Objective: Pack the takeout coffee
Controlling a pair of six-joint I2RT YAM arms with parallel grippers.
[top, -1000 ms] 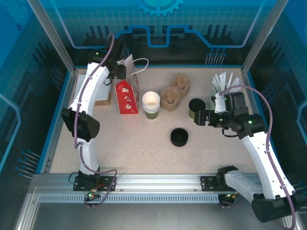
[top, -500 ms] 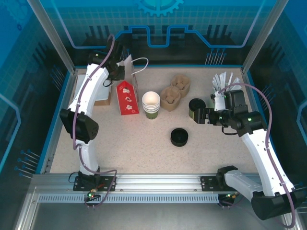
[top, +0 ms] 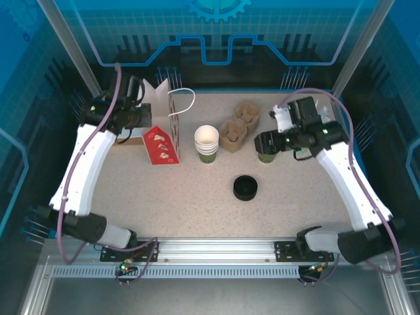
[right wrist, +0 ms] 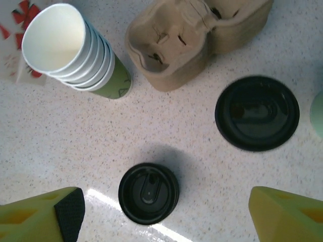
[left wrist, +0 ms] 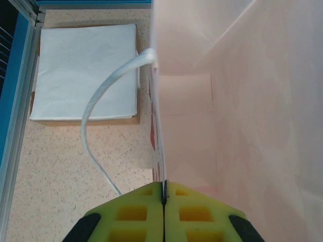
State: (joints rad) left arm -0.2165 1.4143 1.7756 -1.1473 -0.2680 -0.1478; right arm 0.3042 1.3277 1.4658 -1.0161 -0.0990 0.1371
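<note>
At the far left of the bench (top: 197,203), the left tool (top: 141,119) is clenched on the top edge of a paper bag (top: 161,141). Its wrist view shows the two yellow fingers (left wrist: 136,217) pressed flat together with the bag's thin wall (left wrist: 242,101) running into the seam between them. The bag is white with a red printed panel, and it stands open at the back-left. Its white handle (left wrist: 101,116) loops out toward a stack of white napkins (left wrist: 86,70) that lies flat just beside it by the left wall.

Right of the bag, apart from it, stands the takeout coffee cup (top: 206,139). It has a green outer wall and a white rim and inside. In the right wrist view it is the top cup of a nested stack (right wrist: 53,38), upright on the bench and touched by neither tool. Just to its right sits the brown pulp carrier (top: 237,128), close to the cup but not touching it (right wrist: 176,45).

Nearer the arms, a low stack of black lids (top: 245,188) rests alone on the bench.

Further right, the right tool (top: 266,141) hangs over a black-lidded cup (top: 265,157). From above, contact cannot be judged. In its own wrist view the right tool (right wrist: 164,212) is released. Its fingers (right wrist: 282,212) are spread wide at the bottom corners, with only the bench and the black lids (right wrist: 149,193) below the gap. The lidded cup's top (right wrist: 256,112) lies ahead and to the right, outside the fingers.
</note>
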